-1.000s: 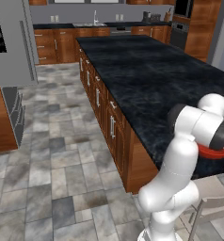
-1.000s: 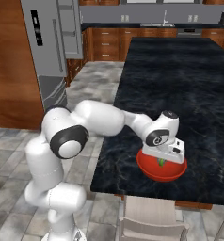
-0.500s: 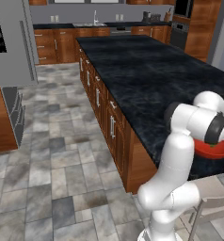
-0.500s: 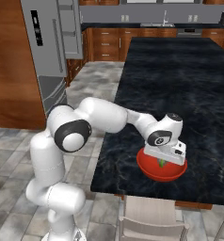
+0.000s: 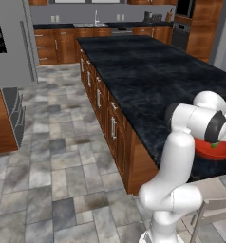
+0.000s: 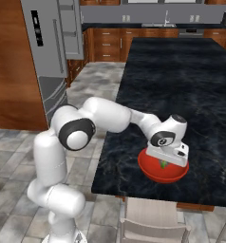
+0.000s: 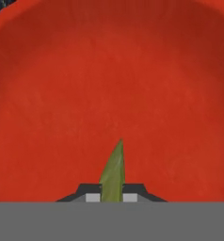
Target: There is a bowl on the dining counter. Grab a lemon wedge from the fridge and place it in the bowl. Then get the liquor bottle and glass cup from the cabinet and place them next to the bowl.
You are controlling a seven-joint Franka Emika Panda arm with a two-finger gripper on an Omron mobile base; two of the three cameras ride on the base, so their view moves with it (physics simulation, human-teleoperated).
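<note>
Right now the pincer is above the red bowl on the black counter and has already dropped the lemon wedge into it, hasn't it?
Not quite. The pincer is above the red bowl on the black counter, but it has not dropped the lemon wedge: the hand view shows the greenish sliver pinched between the two tips, pointing into the bowl.

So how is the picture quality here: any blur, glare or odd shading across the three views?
Hand view: soft, evenly lit; the glossy red bowl shows faint shading and no glare, the yellowish-green lemon wedge is slightly blurred. Left base view: coarse and pixelated. Right base view: the black marble-look dining counter carries a dull sheen, with soft edges.
</note>
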